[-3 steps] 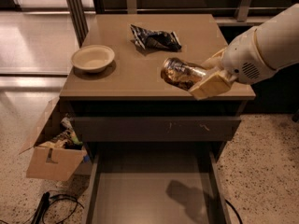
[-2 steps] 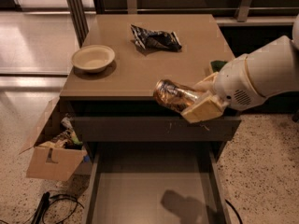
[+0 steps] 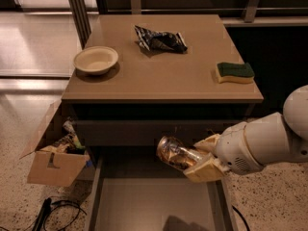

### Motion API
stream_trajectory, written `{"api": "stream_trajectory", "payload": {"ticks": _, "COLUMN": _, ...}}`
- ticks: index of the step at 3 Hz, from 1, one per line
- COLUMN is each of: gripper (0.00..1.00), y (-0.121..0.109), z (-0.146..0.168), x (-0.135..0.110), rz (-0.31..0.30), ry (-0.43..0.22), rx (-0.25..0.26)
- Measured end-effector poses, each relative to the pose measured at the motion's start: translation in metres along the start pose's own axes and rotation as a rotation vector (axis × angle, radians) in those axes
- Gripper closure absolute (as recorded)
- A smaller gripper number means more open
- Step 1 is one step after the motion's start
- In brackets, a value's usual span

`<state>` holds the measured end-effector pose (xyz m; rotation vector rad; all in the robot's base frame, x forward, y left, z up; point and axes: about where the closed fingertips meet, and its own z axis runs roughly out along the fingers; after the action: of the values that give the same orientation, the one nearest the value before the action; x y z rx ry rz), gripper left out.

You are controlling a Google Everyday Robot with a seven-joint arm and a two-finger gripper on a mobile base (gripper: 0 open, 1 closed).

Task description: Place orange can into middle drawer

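My gripper [image 3: 201,159] is shut on the orange can [image 3: 172,152], a shiny coppery can held on its side with one silvery end facing left. It hangs in front of the cabinet, just above the back of the open middle drawer [image 3: 159,201], a grey-brown tray with a plain floor. The white arm comes in from the right. The can's shadow falls on the drawer floor near the bottom edge of the view.
On the cabinet top [image 3: 163,76] lie a pale bowl [image 3: 96,59], a dark blue foil snack bag [image 3: 160,39] and a green and yellow sponge [image 3: 235,72]. A cardboard box of clutter [image 3: 57,158] stands on the floor at the left, with cables below it.
The gripper has carried the can down and forward, from above the cabinet top's right front edge to just above the open drawer. The sponge is now uncovered.
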<state>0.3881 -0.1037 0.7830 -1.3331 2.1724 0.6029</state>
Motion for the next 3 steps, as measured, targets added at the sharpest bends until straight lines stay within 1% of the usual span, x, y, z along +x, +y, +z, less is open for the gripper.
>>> {"api": "stream_trajectory", "payload": {"ticks": 1, "gripper": 1.00, "y": 0.000, "z": 0.000, "x": 0.000, "rz": 0.000, "ry": 0.000, "rx": 0.000}}
{"api": "stream_trajectory", "payload": {"ticks": 2, "gripper": 1.00, "y": 0.003, "z": 0.026, "x": 0.004, "rz": 0.007, "ry": 0.007, "rx": -0.013}}
{"api": "stream_trajectory", "payload": {"ticks": 3, "gripper": 1.00, "y": 0.009, "z": 0.071, "x": 0.023, "rz": 0.030, "ry": 0.005, "rx": -0.042}}
